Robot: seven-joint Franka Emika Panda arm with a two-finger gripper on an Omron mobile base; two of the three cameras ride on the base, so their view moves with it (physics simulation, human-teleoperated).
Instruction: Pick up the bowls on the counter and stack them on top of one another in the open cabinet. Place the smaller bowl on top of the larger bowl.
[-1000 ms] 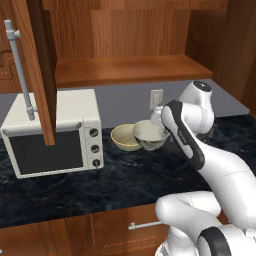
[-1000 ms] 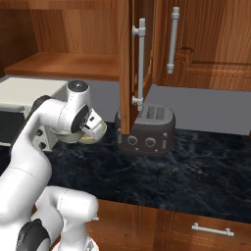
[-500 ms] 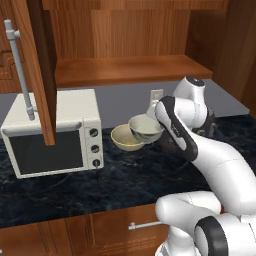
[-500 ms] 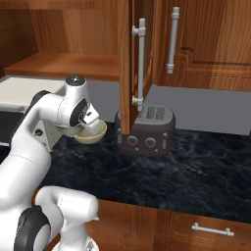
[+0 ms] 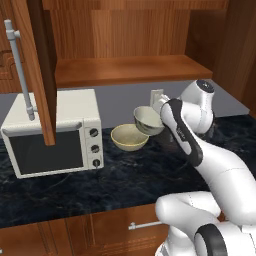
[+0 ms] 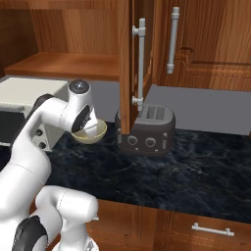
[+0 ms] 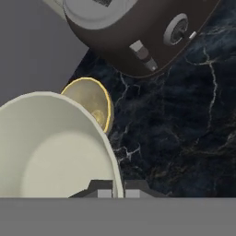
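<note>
the end effector (image 7: 118, 189) is closed on the rim of the smaller bowl (image 7: 50, 147); in the hand view its two dark fingertips (image 7: 102, 189) pinch the bowl wall at the bottom of the frame, one on each side of the rim. the smaller bowl is lifted clear of the bench (image 5: 125, 175) and tilted, hanging in the air at the arm's wrist in the left base view (image 5: 148, 120).

the larger bowl (image 5: 129, 137) sits on the bench, just below and to the left of the held bowl in the left base view. in the hand view it shows as a yellow-rimmed disc (image 7: 92, 102) partly covered by the smaller bowl's edge. in the right base view it appears just behind the wrist (image 6: 95, 132).

a white microwave (image 5: 50, 135) stands on the bench to the left of the larger bowl. a dark toaster (image 6: 145, 130) stands on the bench to the right of the bowls.

above the bench, the open cabinet (image 5: 125, 70) presents a bare wooden plank shelf. its door (image 5: 37, 65) stands swung outward over the microwave, with a long grey bar handle (image 5: 20, 70) on its face. a wall outlet (image 5: 156, 96) sits on the grey back wall behind the held bowl.
</note>
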